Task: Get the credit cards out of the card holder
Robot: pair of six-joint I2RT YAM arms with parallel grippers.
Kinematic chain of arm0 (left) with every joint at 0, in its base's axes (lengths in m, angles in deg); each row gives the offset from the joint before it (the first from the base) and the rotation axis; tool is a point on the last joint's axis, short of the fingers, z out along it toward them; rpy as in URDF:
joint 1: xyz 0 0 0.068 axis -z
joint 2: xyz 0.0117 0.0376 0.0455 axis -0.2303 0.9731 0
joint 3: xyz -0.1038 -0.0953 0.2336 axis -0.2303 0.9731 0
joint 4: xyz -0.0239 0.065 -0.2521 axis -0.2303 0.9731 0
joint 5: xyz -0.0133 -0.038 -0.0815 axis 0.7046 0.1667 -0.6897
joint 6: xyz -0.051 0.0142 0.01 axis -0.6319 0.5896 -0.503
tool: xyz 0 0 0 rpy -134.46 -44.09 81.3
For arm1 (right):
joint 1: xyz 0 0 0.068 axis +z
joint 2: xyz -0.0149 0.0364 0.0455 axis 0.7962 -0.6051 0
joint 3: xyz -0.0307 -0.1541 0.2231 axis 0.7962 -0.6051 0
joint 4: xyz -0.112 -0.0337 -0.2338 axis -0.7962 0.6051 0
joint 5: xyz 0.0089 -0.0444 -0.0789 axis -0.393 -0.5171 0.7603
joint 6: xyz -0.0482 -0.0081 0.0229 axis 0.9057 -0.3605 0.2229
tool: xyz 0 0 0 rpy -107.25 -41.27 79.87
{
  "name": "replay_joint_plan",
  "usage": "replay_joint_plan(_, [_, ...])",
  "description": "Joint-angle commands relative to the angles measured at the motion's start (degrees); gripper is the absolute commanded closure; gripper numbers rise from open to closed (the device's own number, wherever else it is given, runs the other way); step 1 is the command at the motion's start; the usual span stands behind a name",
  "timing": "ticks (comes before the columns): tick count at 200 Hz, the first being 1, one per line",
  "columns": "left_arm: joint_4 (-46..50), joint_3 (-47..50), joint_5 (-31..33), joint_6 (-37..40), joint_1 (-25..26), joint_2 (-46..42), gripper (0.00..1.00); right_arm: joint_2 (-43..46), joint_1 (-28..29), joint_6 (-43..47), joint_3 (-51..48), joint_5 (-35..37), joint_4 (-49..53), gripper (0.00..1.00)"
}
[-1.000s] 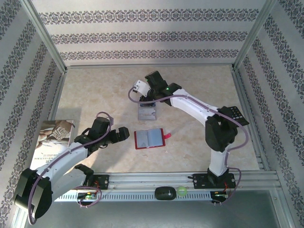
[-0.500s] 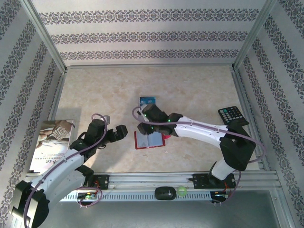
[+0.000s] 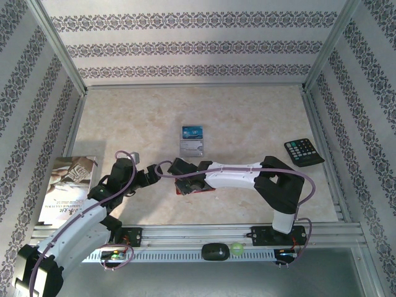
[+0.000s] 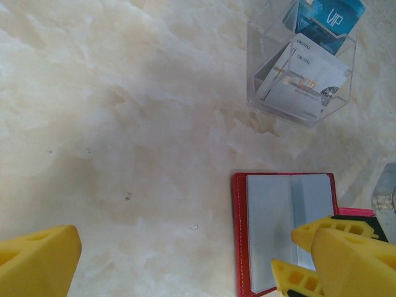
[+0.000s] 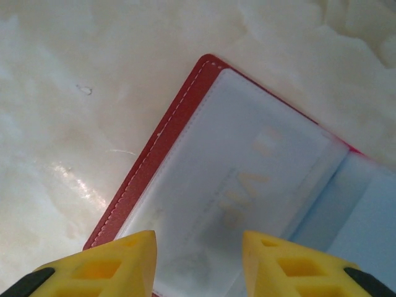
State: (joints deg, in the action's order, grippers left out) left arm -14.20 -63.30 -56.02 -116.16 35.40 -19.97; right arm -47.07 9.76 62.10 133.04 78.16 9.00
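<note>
A beige marble-look table (image 3: 124, 124) stands inside walls of patterned paper. In the top view a clear box (image 3: 191, 141) lies near the middle of the table, with the blue card (image 3: 192, 131) at its far end and the grey card (image 3: 191, 147) at its near end. The red wallet (image 3: 203, 187) lies open nearer to the arms, and the right arm covers part of it. The right claw (image 3: 184, 184) is over the left part of the wallet. The left claw (image 3: 154, 172) is just beside it on the left, with its jaws wide apart. A black calculator (image 3: 303, 151) lies well apart at the right, and a booklet (image 3: 69, 185) at the left edge.

In the left wrist view the left claw (image 4: 185, 260) is spread wide over bare table and holds nothing. The wallet (image 4: 272, 216) lies flat with its clear sleeves up, and its pink strap (image 4: 356, 212) comes out on the right. Two smaller yellow fingers (image 4: 309, 234) of the right claw are at the wallet. Behind it, both cards lie in the box (image 4: 260, 93).

In the right wrist view the right claw (image 5: 195, 247) is partly apart above a clear sleeve of the wallet (image 5: 235, 148), with nothing clamped between the fingers. Whether they touch the sleeve, I cannot tell. Faint pale print shows through the plastic.
</note>
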Motion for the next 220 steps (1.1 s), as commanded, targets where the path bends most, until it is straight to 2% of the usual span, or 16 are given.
replay_joint_plan(1, [1.41, 1.40, -0.88, -0.64, -0.96, -0.80, 0.04, -1.19, 1.06, 0.84, 2.90, 3.54, 1.74, 0.58])
replay_joint_plan(67, [1.65, 1.19, -1.26, -0.34, -1.23, -0.64, 0.06, -5.30, 1.99, 0.73, 4.57, 3.15, 3.38, 0.57])
replay_joint_plan(79, [1.54, 1.31, -1.47, -0.26, -1.25, -0.66, 0.06, -6.19, 1.94, 0.51, 4.79, 3.36, 3.67, 0.62])
replay_joint_plan(112, [0.56, 1.22, -3.63, 0.20, -1.27, -0.32, 0.10, -5.11, 1.99, 0.95, 3.78, 2.79, 1.29, 0.84])
replay_joint_plan(140, [-1.78, 0.90, -7.20, 1.40, -1.06, 2.03, 0.25, -2.74, 1.86, 1.16, 1.82, 2.87, -2.99, 1.00])
replay_joint_plan(190, [-7.22, 1.35, -6.62, -0.32, 3.91, 6.94, 0.47, 4.35, 1.29, -3.55, -5.41, 2.83, -15.35, 1.00])
replay_joint_plan(220, [-11.78, 0.97, -5.34, -1.02, 7.83, 11.61, 0.58, 7.60, 1.02, -8.87, -9.13, 3.52, -18.85, 1.00])
